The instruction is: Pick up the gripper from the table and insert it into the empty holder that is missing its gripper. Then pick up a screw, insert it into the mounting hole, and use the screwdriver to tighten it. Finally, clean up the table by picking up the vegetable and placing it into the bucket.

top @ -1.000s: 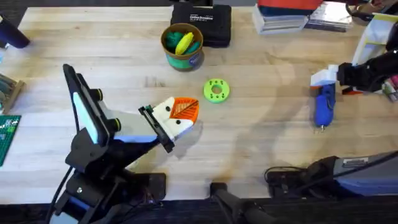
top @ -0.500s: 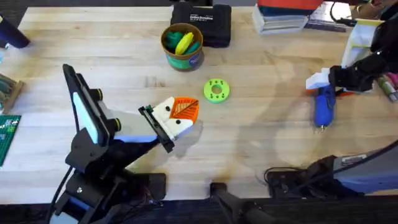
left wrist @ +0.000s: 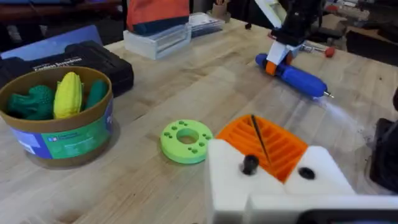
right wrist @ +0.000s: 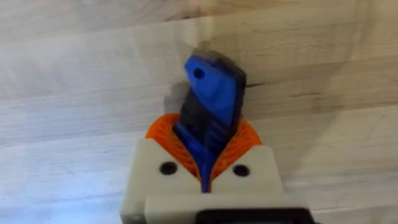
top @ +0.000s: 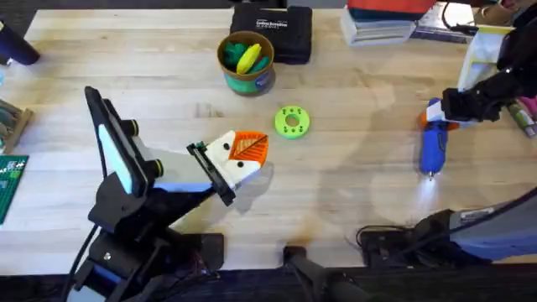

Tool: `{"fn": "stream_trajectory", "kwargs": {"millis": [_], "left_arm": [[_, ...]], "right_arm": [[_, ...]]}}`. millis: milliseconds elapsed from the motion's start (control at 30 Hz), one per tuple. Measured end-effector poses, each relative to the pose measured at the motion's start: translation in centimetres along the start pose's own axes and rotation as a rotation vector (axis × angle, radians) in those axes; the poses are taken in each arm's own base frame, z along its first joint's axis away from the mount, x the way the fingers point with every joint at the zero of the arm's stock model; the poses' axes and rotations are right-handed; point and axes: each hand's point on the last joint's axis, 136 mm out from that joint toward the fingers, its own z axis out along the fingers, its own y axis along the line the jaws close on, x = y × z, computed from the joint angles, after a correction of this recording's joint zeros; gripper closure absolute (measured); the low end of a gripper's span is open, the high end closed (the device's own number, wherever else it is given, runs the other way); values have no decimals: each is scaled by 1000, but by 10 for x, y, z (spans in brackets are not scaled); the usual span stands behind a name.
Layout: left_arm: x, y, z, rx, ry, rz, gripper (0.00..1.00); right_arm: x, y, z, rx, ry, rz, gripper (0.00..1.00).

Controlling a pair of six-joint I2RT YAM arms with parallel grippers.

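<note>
**Right fingers clamped on the screwdriver**

At about 3 o'clock on the surface (top: 352, 193), the right gripper (right wrist: 205, 171) has its fingers clenched on the rear end of the blue screwdriver (top: 433, 144), whose bit points toward 6 o'clock. Near the centre, the left gripper (top: 239, 159) hovers above the surface with its orange-padded fingers together, grasping nothing. The bucket (top: 246, 61) stands at 12 o'clock, toy vegetables inside.
</note>
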Motion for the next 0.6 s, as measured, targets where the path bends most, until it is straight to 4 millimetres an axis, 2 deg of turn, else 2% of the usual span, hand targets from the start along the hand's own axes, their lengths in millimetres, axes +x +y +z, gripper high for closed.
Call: {"fn": "stream_trajectory", "kwargs": {"millis": [133,267,367,600], "left_arm": [[0,0,0,0,0,0,986],[0,0,0,0,0,0,986],[0,0,0,0,0,0,986],[0,0,0,0,0,0,986]], "right_arm": [[6,2,-5,-12,33,0,970],[-9,-2,-24,13,-40,-3,970],[-17,-3,-54,44,-134,-7,970],[-25,1,-139,110,-397,-21,970]]}}
